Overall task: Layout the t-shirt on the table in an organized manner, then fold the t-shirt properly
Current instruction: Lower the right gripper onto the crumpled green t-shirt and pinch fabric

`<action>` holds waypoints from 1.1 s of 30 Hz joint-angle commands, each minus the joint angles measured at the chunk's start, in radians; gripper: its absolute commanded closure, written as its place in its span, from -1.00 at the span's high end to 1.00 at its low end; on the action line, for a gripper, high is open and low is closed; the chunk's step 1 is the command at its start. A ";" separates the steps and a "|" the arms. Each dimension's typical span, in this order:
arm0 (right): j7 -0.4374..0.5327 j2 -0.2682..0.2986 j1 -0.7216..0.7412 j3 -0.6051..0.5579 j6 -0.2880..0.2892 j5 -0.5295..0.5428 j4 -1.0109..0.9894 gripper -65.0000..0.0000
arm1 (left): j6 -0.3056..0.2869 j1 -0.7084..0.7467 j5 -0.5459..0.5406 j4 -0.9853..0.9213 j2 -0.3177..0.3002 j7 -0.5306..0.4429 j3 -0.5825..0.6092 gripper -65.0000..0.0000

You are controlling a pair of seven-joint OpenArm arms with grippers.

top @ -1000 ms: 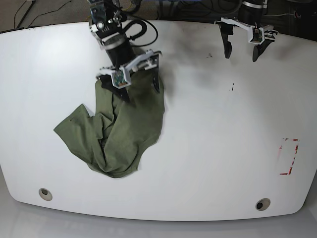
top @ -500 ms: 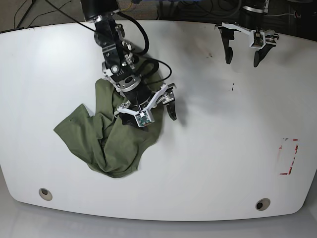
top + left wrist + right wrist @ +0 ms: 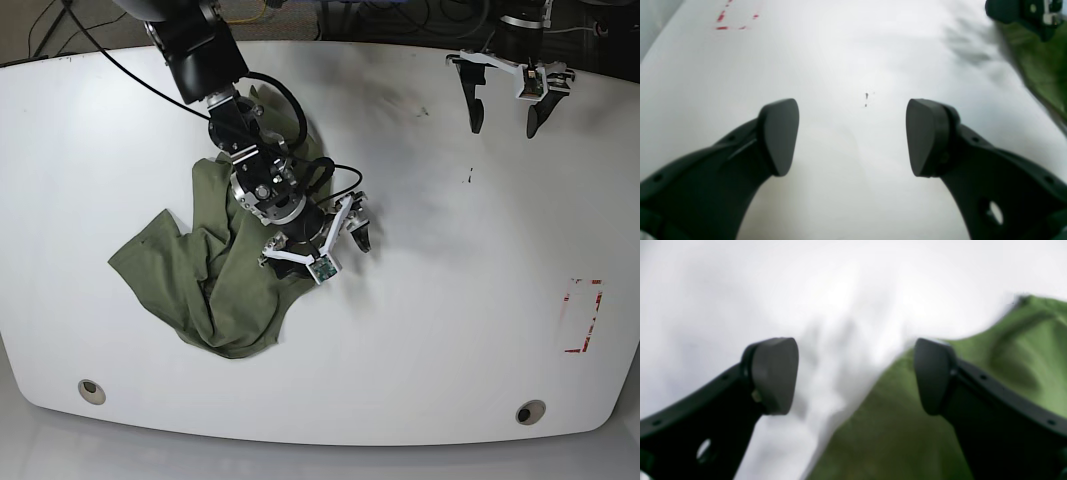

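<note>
The olive-green t-shirt (image 3: 215,285) lies crumpled on the left half of the white table (image 3: 450,300). My right gripper (image 3: 318,250) hovers over the shirt's right edge, open and empty. In the right wrist view the gripper (image 3: 855,376) straddles that edge: one finger is over the t-shirt (image 3: 893,426), the other over bare table (image 3: 740,290). My left gripper (image 3: 503,112) hangs open and empty at the far right, well away from the shirt. The left wrist view shows its fingers (image 3: 851,136) spread above the table (image 3: 853,50), with the t-shirt (image 3: 1040,66) at the frame's right edge.
A red tape mark (image 3: 583,315) sits near the table's right edge and also shows as the red tape mark (image 3: 730,20). Two grommet holes (image 3: 91,391) (image 3: 530,411) lie along the near edge. A dark speck (image 3: 469,177) marks the table below my left gripper. Cables hang behind the far edge.
My right arm has swung from the shirt's upper end down and to the right, onto its right edge, staying open. My left gripper has drifted slightly right. The shirt has barely shifted.
</note>
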 commanded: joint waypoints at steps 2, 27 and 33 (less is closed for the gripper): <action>0.038 -0.011 0.075 0.003 -0.008 -0.001 -0.071 0.59 | -0.004 0.011 -0.004 0.015 -0.012 -0.030 0.004 0.45; 0.116 0.041 0.133 0.050 -0.008 -0.002 -0.270 0.59 | -0.004 0.011 -0.002 0.014 -0.034 -0.030 0.003 0.45; 0.116 0.041 0.118 0.112 -0.008 -0.002 -0.270 0.56 | -0.004 0.011 -0.002 0.012 -0.034 -0.030 0.004 0.45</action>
